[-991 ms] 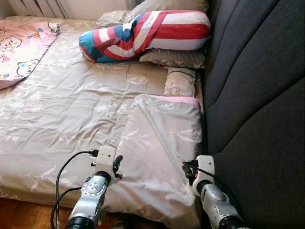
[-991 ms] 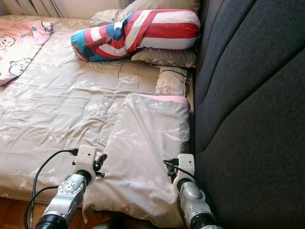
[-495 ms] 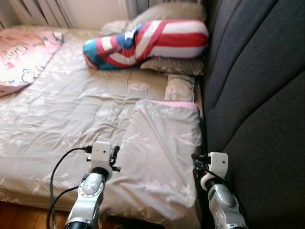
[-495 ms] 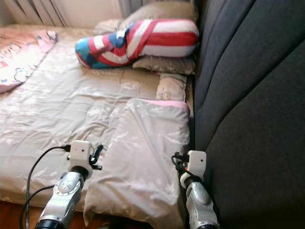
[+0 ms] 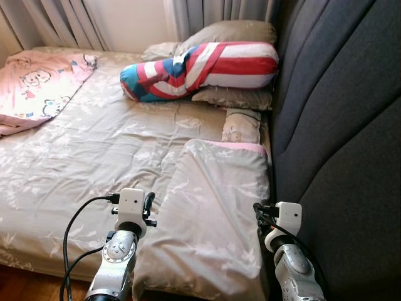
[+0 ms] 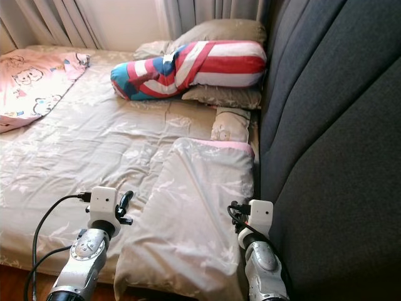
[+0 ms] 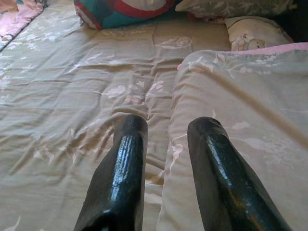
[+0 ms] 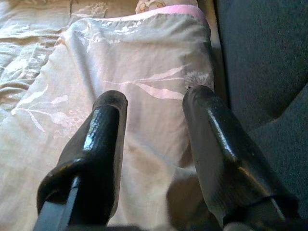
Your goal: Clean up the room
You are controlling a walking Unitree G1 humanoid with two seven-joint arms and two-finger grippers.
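My left gripper (image 7: 166,134) hangs with its fingers apart over the left edge of the folded beige blanket (image 5: 213,213), holding nothing. My right gripper (image 8: 154,103) is spread too, over that blanket's right side, close to the dark grey headboard (image 5: 338,125). The blanket lies on the bed (image 5: 81,157) against the headboard. Beyond it I see a small cartoon-print pillow (image 5: 241,125), then a striped red, white and blue bolster (image 5: 200,66) atop beige pillows (image 5: 235,97). A pink cartoon blanket (image 5: 34,88) lies at far left.

Soft daylight comes from the curtains (image 5: 207,12) at twelve o'clock, sheening the bed (image 5: 94,150); the headboard (image 5: 338,125) at three o'clock stays dim. Everything is sharp, with glare on the close fingers (image 7: 122,173).
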